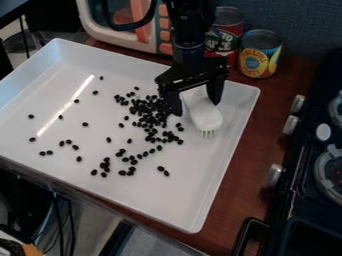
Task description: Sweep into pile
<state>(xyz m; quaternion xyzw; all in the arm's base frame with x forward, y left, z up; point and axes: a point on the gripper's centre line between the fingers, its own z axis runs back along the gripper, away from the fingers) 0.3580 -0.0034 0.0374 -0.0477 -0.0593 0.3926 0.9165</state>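
The black gripper [196, 106] hangs over the right part of the white tray [153, 202], open around a white brush [202, 116]. The brush tilts downward between the fingers, its bristles pointing toward the tray floor near the right wall. Just left of the gripper, many small black beans [150, 112] lie in a dense cluster. Looser beans trail from it toward the tray's front middle, and others are scattered singly over the left half.
Behind the tray stand a pink and white toy microwave [163, 36], a red can [227, 32] and a yellow and blue can [259, 54]. A black stove [294, 172] with knobs is on the right, past a strip of brown counter [244, 165].
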